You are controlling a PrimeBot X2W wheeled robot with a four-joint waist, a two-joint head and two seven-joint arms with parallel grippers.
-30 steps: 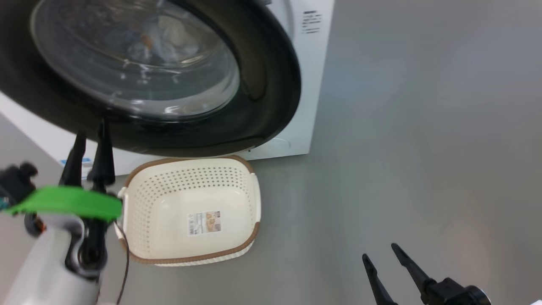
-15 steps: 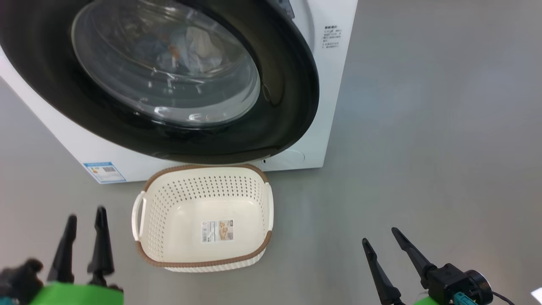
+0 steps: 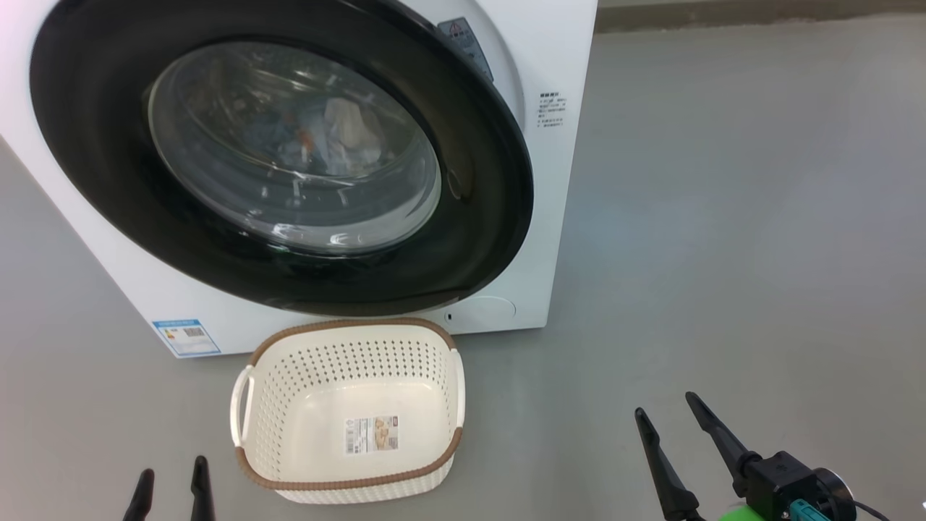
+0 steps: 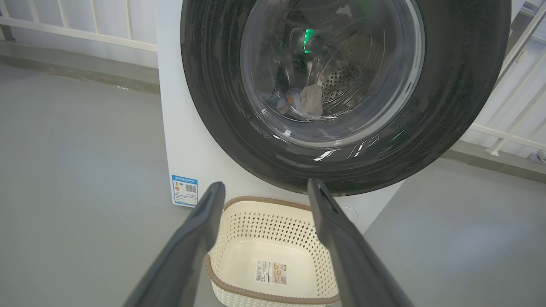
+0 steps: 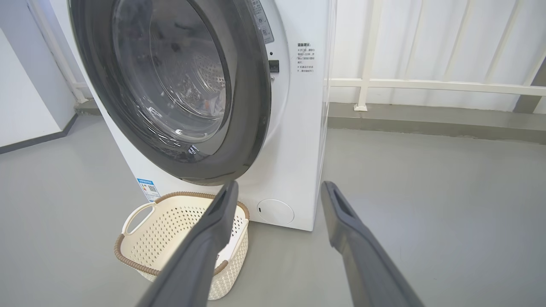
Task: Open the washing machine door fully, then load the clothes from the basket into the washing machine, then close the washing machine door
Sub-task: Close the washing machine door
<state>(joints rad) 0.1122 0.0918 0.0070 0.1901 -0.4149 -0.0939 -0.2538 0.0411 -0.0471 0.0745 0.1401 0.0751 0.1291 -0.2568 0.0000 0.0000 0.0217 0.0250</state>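
The washing machine (image 3: 553, 217) stands ahead, and the washing machine door (image 3: 101, 174) stands ajar. Through the glass the clothes (image 3: 325, 141) show inside the drum, blue and cream pieces (image 4: 300, 100). The basket (image 3: 347, 481) sits on the floor just below the door with nothing in it but a label sticker. My left gripper (image 3: 172, 477) is open at the lower left, left of the basket. My right gripper (image 3: 665, 407) is open over bare floor to the basket's right. Both hold nothing, as the left wrist view (image 4: 265, 184) and right wrist view (image 5: 280, 184) confirm.
Grey floor (image 3: 723, 253) stretches wide to the right of the machine. A white railing (image 5: 426, 85) runs along a raised kerb behind it. A blue label (image 3: 187, 337) marks the machine's lower left corner. A white wall panel (image 5: 25, 106) stands at the far left.
The head camera has moved back and up, so the machine shows smaller. My left arm has drawn back from the door's lower edge to the bottom of the view. The right gripper has hardly moved.
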